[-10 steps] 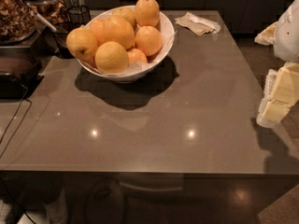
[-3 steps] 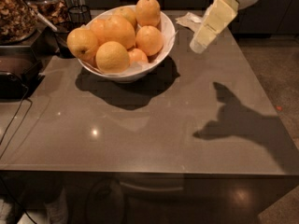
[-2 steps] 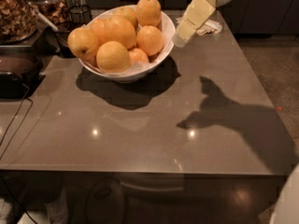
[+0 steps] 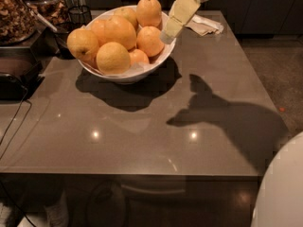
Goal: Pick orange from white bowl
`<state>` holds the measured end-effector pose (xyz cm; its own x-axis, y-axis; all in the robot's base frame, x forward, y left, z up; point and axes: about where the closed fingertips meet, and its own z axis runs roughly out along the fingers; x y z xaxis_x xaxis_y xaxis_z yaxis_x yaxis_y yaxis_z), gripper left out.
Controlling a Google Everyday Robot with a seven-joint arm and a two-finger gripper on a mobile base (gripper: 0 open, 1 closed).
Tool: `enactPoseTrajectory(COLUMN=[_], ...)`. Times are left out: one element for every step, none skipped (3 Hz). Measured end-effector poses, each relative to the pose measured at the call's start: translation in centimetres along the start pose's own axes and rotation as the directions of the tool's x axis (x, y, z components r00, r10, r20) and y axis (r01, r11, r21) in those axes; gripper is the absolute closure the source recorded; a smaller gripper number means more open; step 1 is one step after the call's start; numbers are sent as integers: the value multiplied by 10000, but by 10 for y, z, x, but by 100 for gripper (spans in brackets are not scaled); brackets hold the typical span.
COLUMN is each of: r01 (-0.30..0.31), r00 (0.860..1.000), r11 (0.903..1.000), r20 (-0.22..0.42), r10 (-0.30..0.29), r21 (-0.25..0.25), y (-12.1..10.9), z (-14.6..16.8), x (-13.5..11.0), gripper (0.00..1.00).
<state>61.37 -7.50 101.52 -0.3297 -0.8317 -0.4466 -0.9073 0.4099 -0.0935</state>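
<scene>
Glossy grey-brown tabletop (image 4: 118,141), two light glints on it. The orange (image 4: 118,30), largest of the pile, sits at the heap's centre in one white bowl (image 4: 124,74), which stands toward 11 o'clock on the top. At least seven oranges counted, one of them small and half hidden at 5 o'clock of the big one. One gripper (image 4: 166,35) hangs at the bowl's 3 o'clock rim, tilted down-left, just beside the pile; it is wide open. One crumpled napkin (image 4: 204,25) lies at 1 o'clock.
</scene>
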Motion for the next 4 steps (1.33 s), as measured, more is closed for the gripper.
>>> enactPoseTrajectory(r01=[117, 427, 805, 765], r00=[9992, 9986, 9965, 9966], r11=[9999, 9989, 9967, 9970], r20=[395, 321, 239, 311], r10=[-112, -421, -802, -760], r21=[-112, -188, -104, -154], y=[-4, -7, -6, -8], z=[11, 24, 35, 43], x=[-27, -55, -84, -99], gripper=[0, 0, 0, 0])
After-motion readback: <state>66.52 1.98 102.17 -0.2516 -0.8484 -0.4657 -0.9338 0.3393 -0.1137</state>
